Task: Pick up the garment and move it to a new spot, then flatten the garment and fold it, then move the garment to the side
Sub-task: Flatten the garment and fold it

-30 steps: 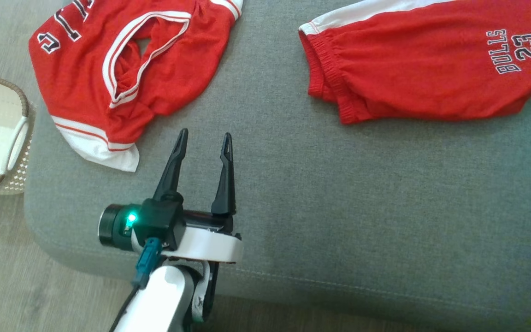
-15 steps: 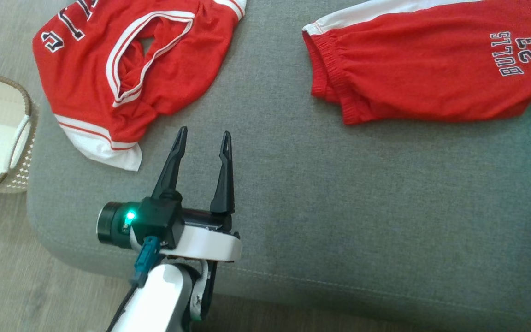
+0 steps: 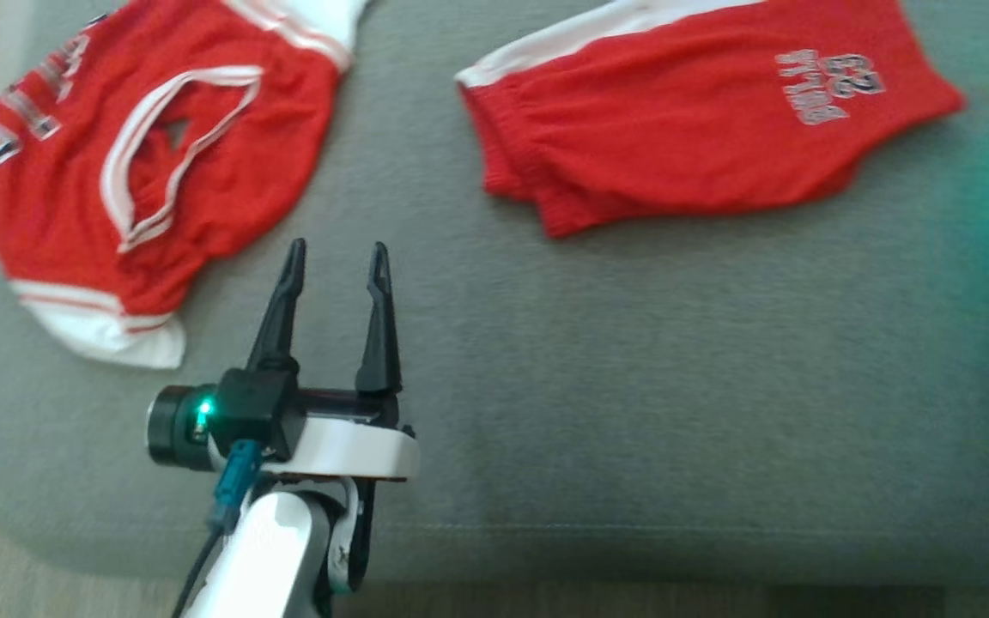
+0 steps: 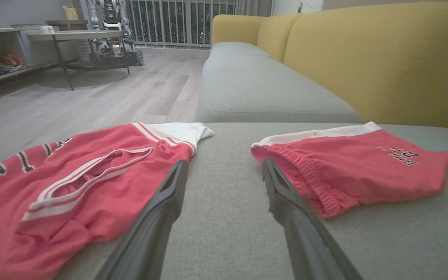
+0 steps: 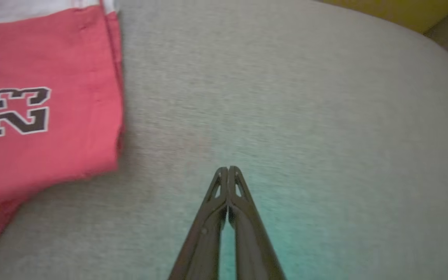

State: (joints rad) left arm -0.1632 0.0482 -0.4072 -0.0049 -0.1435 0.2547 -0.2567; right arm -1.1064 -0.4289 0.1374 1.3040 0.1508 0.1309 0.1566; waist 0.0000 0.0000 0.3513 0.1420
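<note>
The red jersey [image 3: 57, 223] lies rumpled at the left of the grey sofa cushion [image 3: 632, 386]; soft, light and limp, it likely pinches best at its white hem; the left end effector [image 3: 336, 249] hovers just beside it, fingers spread wide, empty; the red shorts [image 3: 675, 146] lie flatter farther right; beyond them the right end effector [image 5: 228, 170] is closed on nothing above bare cushion.

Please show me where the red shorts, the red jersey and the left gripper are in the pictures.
red shorts [image 3: 683, 129], head view, middle of the red cloth.
red jersey [image 3: 254, 163], head view, red cloth right of the neck opening.
left gripper [image 3: 336, 249], head view, midway between its open fingertips.
</note>
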